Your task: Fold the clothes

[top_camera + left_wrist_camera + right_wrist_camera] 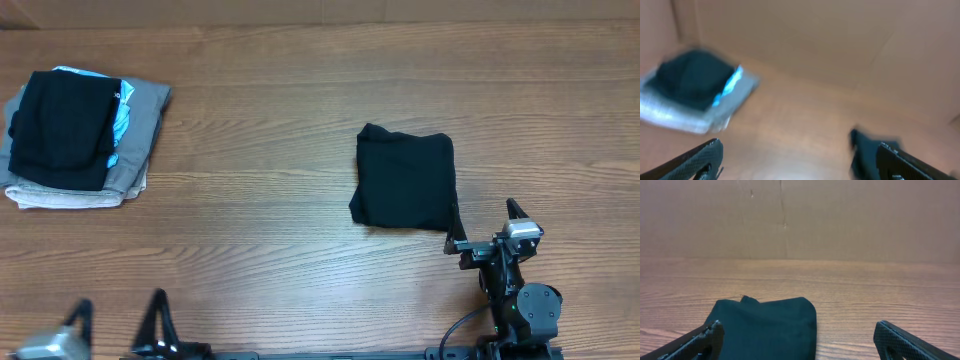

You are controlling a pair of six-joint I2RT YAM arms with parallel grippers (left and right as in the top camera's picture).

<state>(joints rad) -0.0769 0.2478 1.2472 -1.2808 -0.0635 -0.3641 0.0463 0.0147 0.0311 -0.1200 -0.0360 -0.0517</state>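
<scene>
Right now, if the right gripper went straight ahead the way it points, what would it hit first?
Most likely the black shirt, lying just ahead and slightly left of the open right gripper. Height is unclear, so it might skim over it.

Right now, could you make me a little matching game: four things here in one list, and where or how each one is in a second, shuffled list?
Things:
1. lone black shirt
2. stack of clothes
3. left gripper
4. right gripper

Places and states:
a. open, by the lone shirt's near right corner
b. folded, right of centre on the table
c. open, at the near edge, away from any cloth
d. far left, black piece on top

Pairs: 1-b, 2-d, 3-c, 4-a.
</scene>
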